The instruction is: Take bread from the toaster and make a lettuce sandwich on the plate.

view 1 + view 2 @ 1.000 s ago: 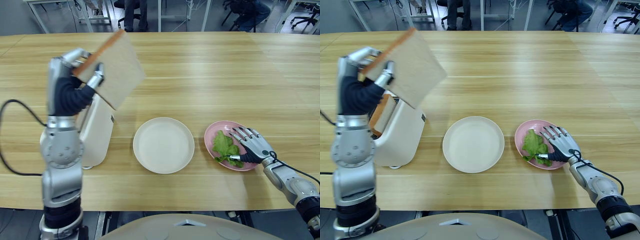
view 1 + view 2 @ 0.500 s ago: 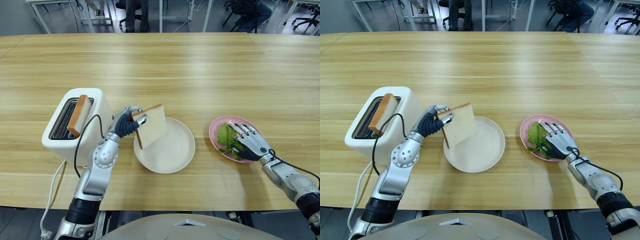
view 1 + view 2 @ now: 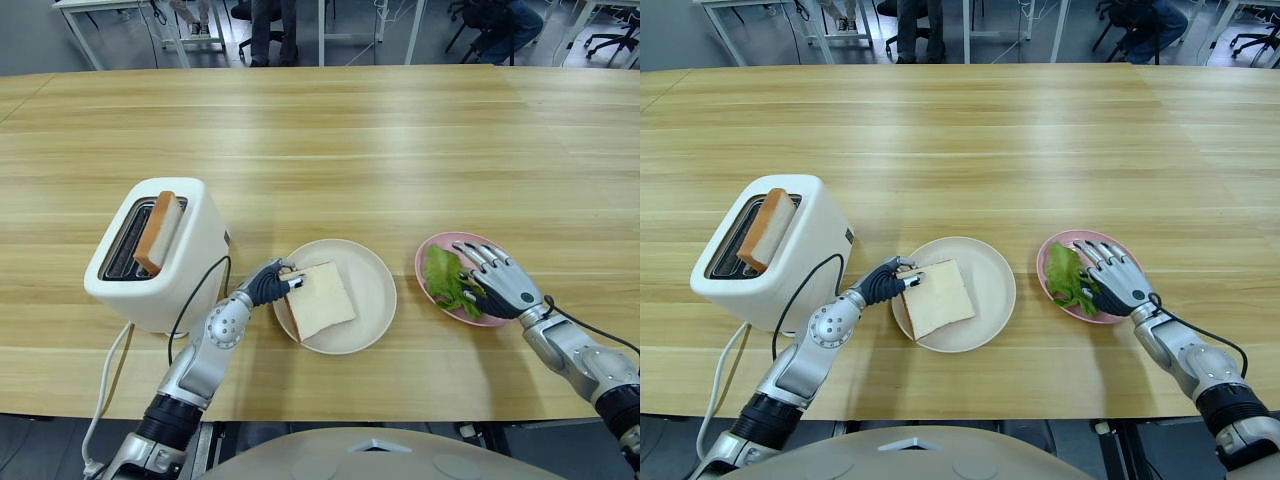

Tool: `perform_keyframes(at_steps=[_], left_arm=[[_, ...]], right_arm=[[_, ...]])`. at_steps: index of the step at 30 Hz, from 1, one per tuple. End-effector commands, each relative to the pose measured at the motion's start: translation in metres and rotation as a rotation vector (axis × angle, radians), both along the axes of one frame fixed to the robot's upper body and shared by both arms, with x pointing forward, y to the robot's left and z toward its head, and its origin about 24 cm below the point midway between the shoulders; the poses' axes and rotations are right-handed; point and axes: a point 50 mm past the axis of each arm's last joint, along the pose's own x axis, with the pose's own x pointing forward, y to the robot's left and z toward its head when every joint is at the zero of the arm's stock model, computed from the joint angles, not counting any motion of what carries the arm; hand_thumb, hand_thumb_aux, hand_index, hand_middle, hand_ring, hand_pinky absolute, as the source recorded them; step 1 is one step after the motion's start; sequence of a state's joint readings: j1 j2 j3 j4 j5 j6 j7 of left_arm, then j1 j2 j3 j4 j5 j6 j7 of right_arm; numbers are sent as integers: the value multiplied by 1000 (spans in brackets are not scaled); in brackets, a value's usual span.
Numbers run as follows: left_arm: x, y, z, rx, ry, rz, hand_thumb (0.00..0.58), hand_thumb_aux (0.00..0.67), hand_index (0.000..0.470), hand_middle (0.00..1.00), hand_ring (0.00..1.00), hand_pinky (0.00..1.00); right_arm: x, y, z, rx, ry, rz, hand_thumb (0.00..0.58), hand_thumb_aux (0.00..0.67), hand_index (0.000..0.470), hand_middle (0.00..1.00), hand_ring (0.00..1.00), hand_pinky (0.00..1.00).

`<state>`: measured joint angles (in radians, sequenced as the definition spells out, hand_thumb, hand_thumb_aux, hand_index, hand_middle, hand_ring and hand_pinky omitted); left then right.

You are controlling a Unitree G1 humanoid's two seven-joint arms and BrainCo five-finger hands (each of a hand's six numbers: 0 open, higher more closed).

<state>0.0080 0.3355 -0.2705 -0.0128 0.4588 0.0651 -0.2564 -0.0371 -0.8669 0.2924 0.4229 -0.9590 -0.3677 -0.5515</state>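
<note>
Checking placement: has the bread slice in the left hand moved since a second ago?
Yes. The bread slice came down and rightward from above the toaster, and now lies on the cream plate, left hand at its edge.

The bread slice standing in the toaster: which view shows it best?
The right eye view, by a little: there the bread slice in the toaster shows its crust edge and some of one side. The left eye view shows it more edge-on, mostly crust.
</note>
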Motion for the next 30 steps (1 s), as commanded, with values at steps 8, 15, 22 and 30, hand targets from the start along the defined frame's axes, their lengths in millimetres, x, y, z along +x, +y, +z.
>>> perform_keyframes(at_steps=[8,15,22,30], left_arm=[[9,-25,15,-8,-247,-123,0,0,0,1000,1000,1000],[4,-50,19,90,-443,-272,0,0,0,459,459,459],[4,-59,10,201,-507,-325,0,0,0,0,0,0],[4,-38,4,340,-519,-277,0,0,0,0,0,0]], right_arm=[[-2,33,32,119,-134,148,580,670,460,0,0,0],[-3,50,42,163,-141,200,580,670,460,0,0,0],[-4,71,60,218,-185,278,580,670,460,0,0,0],[-7,84,74,251,-217,329,580,670,460,0,0,0]])
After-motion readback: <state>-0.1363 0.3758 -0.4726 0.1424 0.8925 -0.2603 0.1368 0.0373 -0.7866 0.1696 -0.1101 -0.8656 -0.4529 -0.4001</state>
